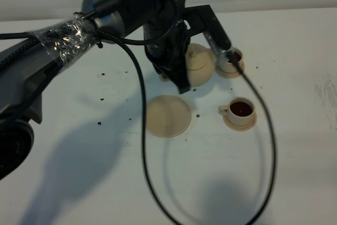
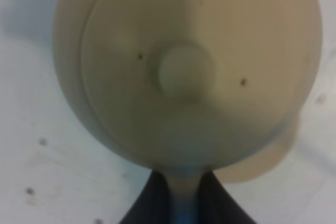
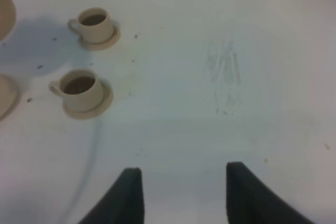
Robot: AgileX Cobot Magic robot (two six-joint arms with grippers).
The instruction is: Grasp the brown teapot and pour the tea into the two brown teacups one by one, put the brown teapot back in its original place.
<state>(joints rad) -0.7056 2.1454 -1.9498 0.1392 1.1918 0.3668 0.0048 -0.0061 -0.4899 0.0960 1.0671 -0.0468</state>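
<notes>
My left gripper is shut on the loop handle of the brown teapot, which is held beyond the wide empty saucer, its original place. In the left wrist view the teapot fills the picture, lid knob up, with the left gripper pinching the handle. Two brown teacups stand on small saucers to the right, the far one close to the teapot and the near one; both hold dark tea. My right gripper is open over bare table, with the cups well away from it.
A black cable loops from the left arm over the table, passing by the teacups. The white table has small dark specks and a scuffed patch. The right arm is outside the high view.
</notes>
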